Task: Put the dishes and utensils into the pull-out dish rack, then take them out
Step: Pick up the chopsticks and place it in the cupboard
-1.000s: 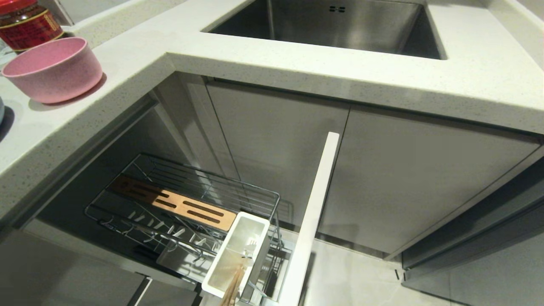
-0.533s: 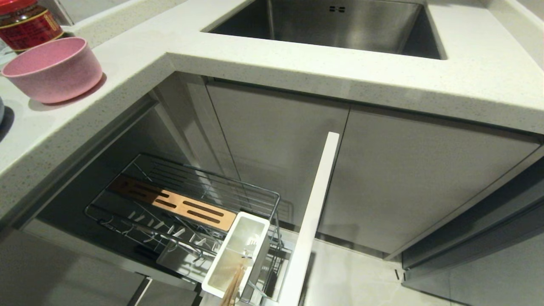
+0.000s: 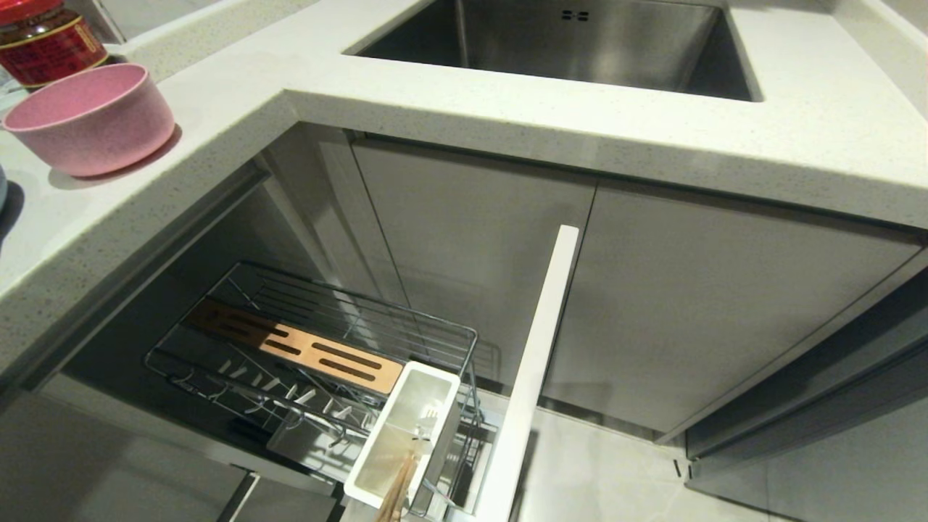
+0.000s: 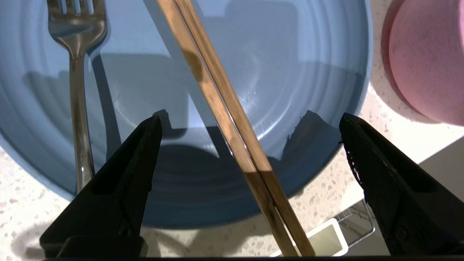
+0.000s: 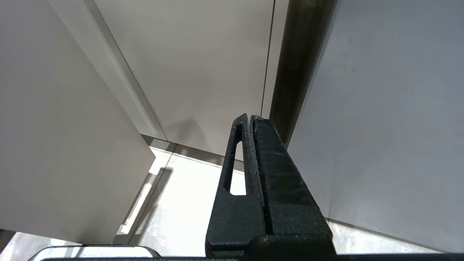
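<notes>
- Speckled pale countertop (image 3: 507, 109) wraps a corner, with a steel sink (image 3: 565, 43) set in.
- Left gripper (image 4: 250, 152) gapes wide over the blue plate (image 4: 290, 72) holding chopsticks (image 4: 217, 98) and fork (image 4: 78, 108); pink bowl (image 3: 90, 119) beside.
- Pull-out dish rack (image 3: 326, 362) stands extended; possibly chopsticks in its holder.
- Right gripper (image 5: 250, 119) closed, empty, by cabinet doors.

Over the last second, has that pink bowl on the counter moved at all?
No. The pink bowl sits in the same spot beside the red-labelled jar, on the counter.

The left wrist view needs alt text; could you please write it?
The open left gripper hangs above thin light-brown wooden chopsticks lying across a light blue shallow plate on the speckled counter. A silver metal fork lies there too; beside it stands a pink bowl.
</notes>
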Available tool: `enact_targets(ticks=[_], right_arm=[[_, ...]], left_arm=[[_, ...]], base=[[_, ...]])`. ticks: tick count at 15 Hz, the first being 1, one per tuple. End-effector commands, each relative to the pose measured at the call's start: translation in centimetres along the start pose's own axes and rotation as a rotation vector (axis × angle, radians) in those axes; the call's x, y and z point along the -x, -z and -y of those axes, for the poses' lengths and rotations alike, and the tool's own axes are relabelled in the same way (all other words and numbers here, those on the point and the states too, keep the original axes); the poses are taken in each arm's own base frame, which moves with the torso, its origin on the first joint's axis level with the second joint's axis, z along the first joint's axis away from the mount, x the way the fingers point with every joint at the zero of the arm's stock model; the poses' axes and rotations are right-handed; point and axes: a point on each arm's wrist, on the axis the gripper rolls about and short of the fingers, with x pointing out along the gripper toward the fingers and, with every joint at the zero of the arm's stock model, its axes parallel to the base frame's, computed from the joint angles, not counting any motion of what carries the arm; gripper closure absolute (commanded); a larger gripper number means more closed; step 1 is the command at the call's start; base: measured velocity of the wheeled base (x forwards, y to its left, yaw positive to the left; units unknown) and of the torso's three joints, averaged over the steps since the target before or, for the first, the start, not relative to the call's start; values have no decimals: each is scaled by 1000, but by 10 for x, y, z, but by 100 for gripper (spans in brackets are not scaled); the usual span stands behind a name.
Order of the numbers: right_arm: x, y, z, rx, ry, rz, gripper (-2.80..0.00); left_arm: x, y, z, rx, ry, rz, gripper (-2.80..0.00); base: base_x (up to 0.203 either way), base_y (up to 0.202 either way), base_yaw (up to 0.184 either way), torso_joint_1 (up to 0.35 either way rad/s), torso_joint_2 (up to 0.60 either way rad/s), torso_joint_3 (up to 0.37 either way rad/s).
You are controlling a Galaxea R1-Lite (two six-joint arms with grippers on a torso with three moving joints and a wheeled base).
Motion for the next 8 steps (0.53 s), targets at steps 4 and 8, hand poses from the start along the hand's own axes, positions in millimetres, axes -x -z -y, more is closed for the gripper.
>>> enact_targets(ticks=[4,8], right_arm=[[-1,7,0,0,0,-25,0],[-1,7,0,0,0,-25,0]], left_arm=[[-6,-1,1,7,-15,-3,-280],[-8,-2,0,11,-23,-3,-280]], base=[[0,0,0,0,0,0],[0,0,0,0,0,0]])
